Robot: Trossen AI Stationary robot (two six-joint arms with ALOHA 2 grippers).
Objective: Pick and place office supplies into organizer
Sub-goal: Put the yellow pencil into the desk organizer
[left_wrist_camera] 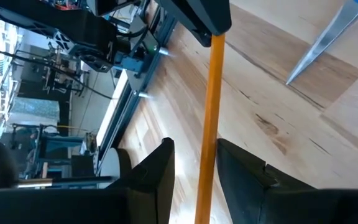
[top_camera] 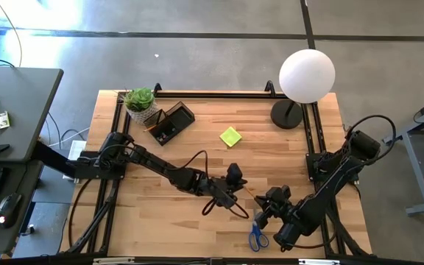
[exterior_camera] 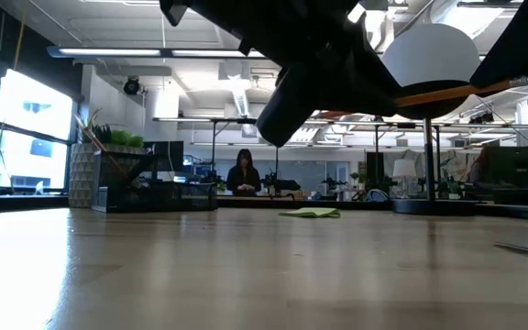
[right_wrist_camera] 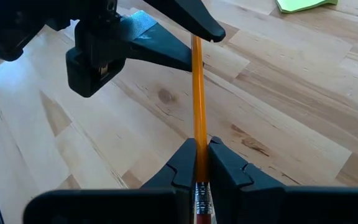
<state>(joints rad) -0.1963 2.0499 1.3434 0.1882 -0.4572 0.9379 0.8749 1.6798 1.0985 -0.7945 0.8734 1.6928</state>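
Organizer [top_camera: 171, 122] sits far back-left of both grippers, beside the potted plant [top_camera: 140, 101]; a pencil-like stick shows inside it.

Left gripper [top_camera: 235, 194] reaches to mid-table. In its wrist view the two fingers [left_wrist_camera: 156, 174] stand apart, with the orange pencil [left_wrist_camera: 209, 118] running between them. There is a clear gap on one side; whether the other pad touches, cannot tell.

Sticky-note pad [top_camera: 230, 136] lies behind the left gripper, well apart, flat on the wood.

Right gripper [top_camera: 262, 202] is just beside the left one, facing it. Its fingers [right_wrist_camera: 182, 163] are clamped tight on the pencil [right_wrist_camera: 197, 93] near the eraser end. The pencil spans from one gripper to the other, held above the table.

Scissors [top_camera: 258, 234] lie on the table just in front of the right gripper, near the table edge.
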